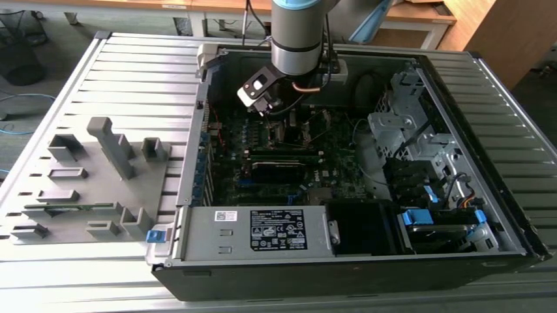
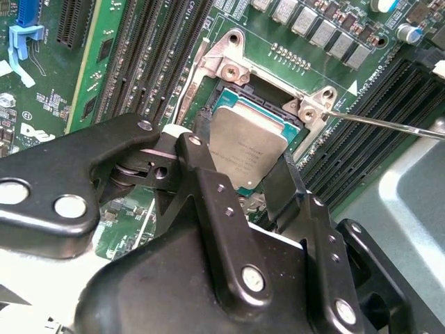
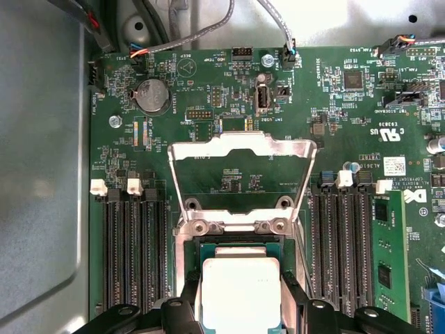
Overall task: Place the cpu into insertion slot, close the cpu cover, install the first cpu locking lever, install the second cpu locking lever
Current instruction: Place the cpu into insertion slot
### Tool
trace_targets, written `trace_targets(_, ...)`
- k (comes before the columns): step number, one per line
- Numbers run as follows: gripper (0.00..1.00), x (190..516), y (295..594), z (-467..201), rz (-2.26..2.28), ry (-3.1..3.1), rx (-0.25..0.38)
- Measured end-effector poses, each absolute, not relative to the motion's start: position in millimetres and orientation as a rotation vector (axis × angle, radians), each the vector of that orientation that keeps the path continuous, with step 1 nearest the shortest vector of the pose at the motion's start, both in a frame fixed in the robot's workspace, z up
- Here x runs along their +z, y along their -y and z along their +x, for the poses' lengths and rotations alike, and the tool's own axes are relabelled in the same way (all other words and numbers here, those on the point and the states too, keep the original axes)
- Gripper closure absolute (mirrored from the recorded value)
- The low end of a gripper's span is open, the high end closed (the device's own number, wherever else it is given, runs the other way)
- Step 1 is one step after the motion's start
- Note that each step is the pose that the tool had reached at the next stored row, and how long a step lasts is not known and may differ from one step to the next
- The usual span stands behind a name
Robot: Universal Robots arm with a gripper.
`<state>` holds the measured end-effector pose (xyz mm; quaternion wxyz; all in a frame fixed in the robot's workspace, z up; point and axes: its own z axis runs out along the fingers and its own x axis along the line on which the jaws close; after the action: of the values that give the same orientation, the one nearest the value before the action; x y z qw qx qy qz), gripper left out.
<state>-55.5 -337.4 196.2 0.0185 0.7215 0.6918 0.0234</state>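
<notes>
The gripper (image 2: pixel 242 156) is clamping the cpu (image 3: pixel 240 289) at the insertion slot (image 2: pixel 249 82). Any tilt is risking misseating. The cpu cover (image 3: pixel 240 147) is standing open.

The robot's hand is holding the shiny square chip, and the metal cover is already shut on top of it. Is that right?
Not quite. The cpu cover is open, swung back away from the cpu, as the first wrist view shows. The rest is right: the hand is holding the cpu.
</notes>
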Motion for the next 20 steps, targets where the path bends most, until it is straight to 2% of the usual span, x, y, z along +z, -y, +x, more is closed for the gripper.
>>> trace_targets(20, 0.46, 195.8, 337.4, -55.4, 2.231, -2.159, 0.075)
